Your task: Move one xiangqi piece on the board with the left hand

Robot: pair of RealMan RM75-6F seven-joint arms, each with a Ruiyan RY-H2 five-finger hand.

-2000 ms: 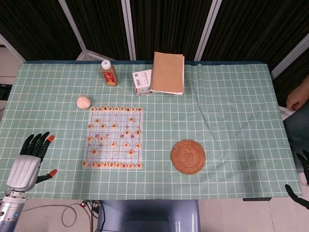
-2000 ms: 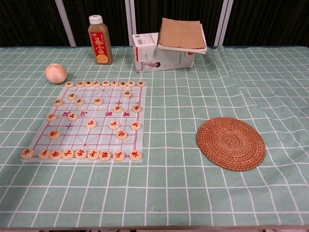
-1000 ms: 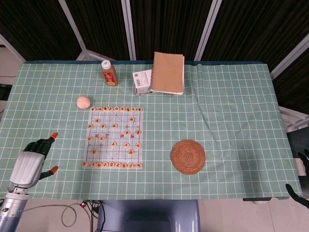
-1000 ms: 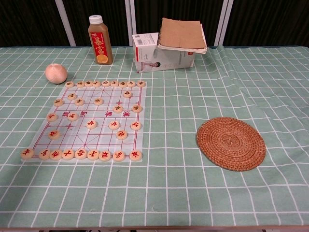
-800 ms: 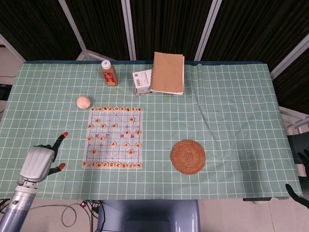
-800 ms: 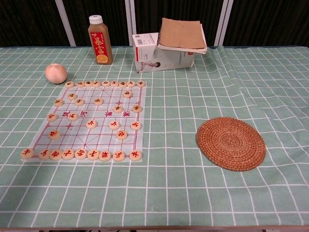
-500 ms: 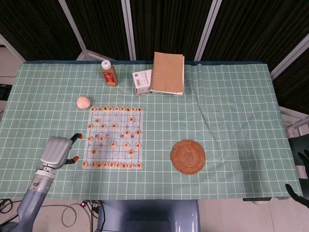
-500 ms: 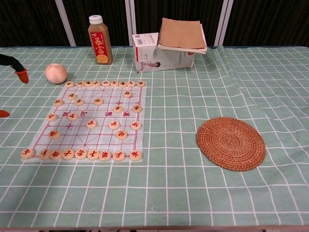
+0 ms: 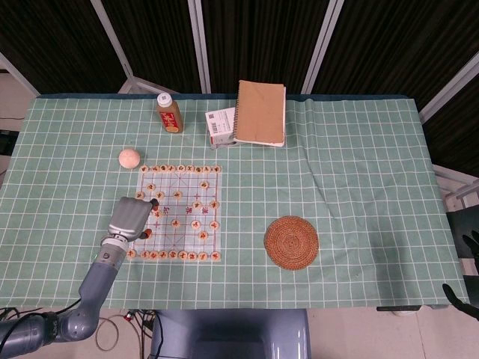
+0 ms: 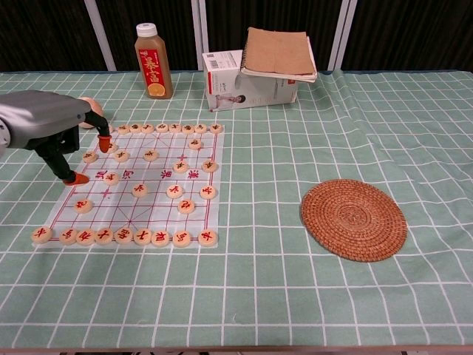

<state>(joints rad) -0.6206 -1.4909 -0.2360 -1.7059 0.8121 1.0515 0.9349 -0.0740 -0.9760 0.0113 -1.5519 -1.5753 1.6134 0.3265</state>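
Note:
The xiangqi board (image 9: 187, 218) (image 10: 159, 195) lies left of the table's middle, with round wooden pieces in a far row (image 10: 161, 128), a near row (image 10: 142, 237) and several scattered between. My left hand (image 9: 131, 218) (image 10: 48, 126) hovers over the board's left edge, holding nothing, its fingers apart. One orange fingertip (image 10: 104, 140) sits near the pieces at the far left. The thumb tip (image 10: 76, 178) is down at a piece on the left column. My right hand (image 9: 468, 273) shows only as dark fingers at the far right edge, off the table.
A brown drink bottle (image 9: 169, 113) (image 10: 153, 61), a white box (image 9: 220, 127) and a spiral notebook (image 9: 261, 112) stand behind the board. A peach-coloured ball (image 9: 129, 158) lies just past its far-left corner. A woven coaster (image 9: 291, 242) (image 10: 354, 219) lies to the right.
My left hand has swung from over the table's left front part rightwards onto the board's left side. The pieces and my right hand have not moved.

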